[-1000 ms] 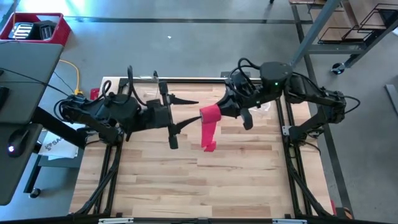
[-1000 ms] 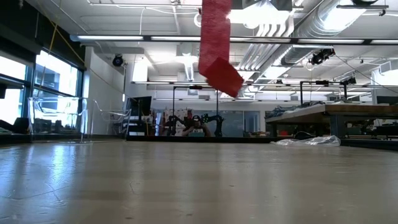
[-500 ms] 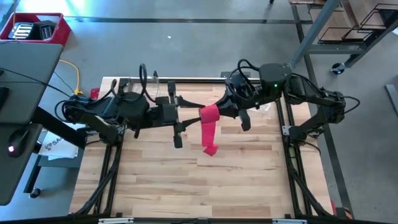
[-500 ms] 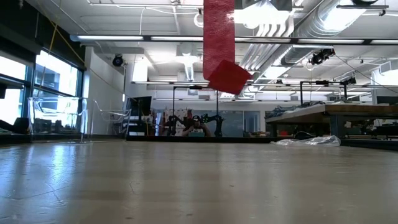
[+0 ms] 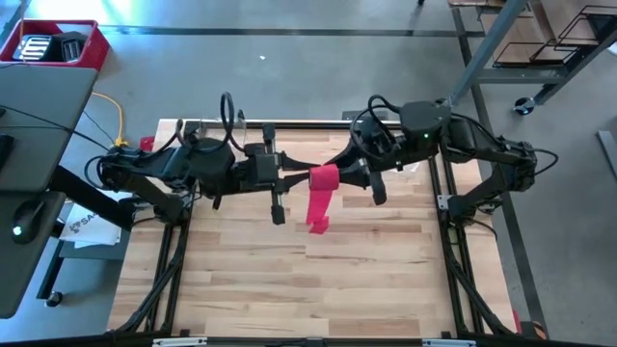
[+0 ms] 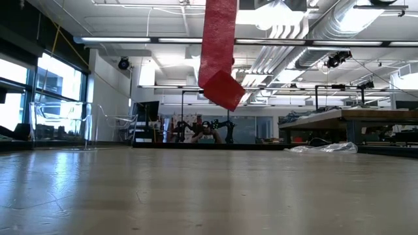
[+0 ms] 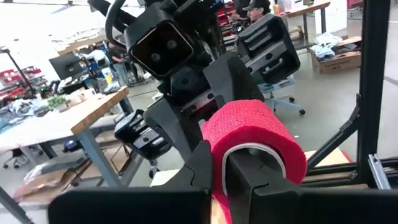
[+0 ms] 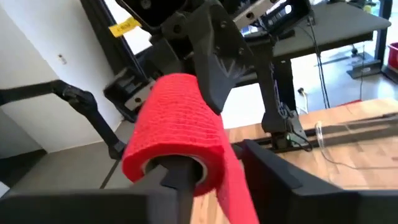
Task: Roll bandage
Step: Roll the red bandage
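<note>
The wooden table (image 5: 289, 280) fills the middle of the high view, pale planks inside a dark frame, with grey floor around it. A red bin (image 5: 58, 43) sits in the upper left corner of that view and a grey desk (image 5: 34, 145) runs down the left edge. In the low view the tabletop stretches level across the lower half of the frame; behind it is a workshop with ceiling ducts, windows at the left and benches at the right. A crinkled clear plastic bag (image 6: 323, 148) lies far back at centre right.

Both arms meet above the table's centre. The left gripper (image 5: 301, 174) reaches in from the left, its fingers drawn together on the bandage (image 5: 323, 179). The right gripper (image 5: 345, 174) comes from the right, one finger running through the roll's core; how firmly it holds cannot be told.

The bandage is a red roll held in the air between the two grippers, with a loose tail hanging down, clear of the table. In the low view the roll and both grippers are cut off by the top edge; only the tail and its folded end show.
</note>
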You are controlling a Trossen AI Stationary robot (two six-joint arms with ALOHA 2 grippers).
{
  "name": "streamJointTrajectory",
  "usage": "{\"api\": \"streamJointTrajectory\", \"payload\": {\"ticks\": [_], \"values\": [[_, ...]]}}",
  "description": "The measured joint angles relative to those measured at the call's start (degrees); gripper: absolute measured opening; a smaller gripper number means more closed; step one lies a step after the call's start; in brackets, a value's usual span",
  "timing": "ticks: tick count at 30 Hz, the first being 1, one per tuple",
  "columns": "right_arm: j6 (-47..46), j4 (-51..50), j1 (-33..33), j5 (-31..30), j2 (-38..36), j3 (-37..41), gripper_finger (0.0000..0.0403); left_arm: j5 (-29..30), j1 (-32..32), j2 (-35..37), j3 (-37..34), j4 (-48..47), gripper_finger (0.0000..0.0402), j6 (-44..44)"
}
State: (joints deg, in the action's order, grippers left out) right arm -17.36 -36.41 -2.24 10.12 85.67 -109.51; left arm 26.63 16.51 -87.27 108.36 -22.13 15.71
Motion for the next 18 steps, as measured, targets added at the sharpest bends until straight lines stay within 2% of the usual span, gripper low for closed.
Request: {"api": "streamJointTrajectory", "payload": {"ticks": [4,7,10,14,18], "values": [[1.0,-4.6,0.1,-1.8,-1.6,0.0,0.0168,3.7,0.5,0.5,0.0,-1.0,0.0015,-0.8],[1.1,-11.5,0.2,-4.8,-3.0,0.1,0.0172,4.6,0.5,1.1,0.3,-3.9,0.0014,-5.3],[-0.5,-22.7,-0.2,-7.3,-5.1,0.2,0.0169,4.7,0.4,0.1,0.3,-6.6,0.0014,-8.8],[-5.1,-34.5,-3.0,-8.6,-7.4,0.1,0.0163,0.8,0.4,-2.1,0.1,-5.0,0.0014,-12.4],[-5.7,-39.0,-9.1,-7.5,-8.4,0.8,0.0155,-2.2,-1.3,-5.2,0.4,-5.6,0.0013,-17.3]]}}
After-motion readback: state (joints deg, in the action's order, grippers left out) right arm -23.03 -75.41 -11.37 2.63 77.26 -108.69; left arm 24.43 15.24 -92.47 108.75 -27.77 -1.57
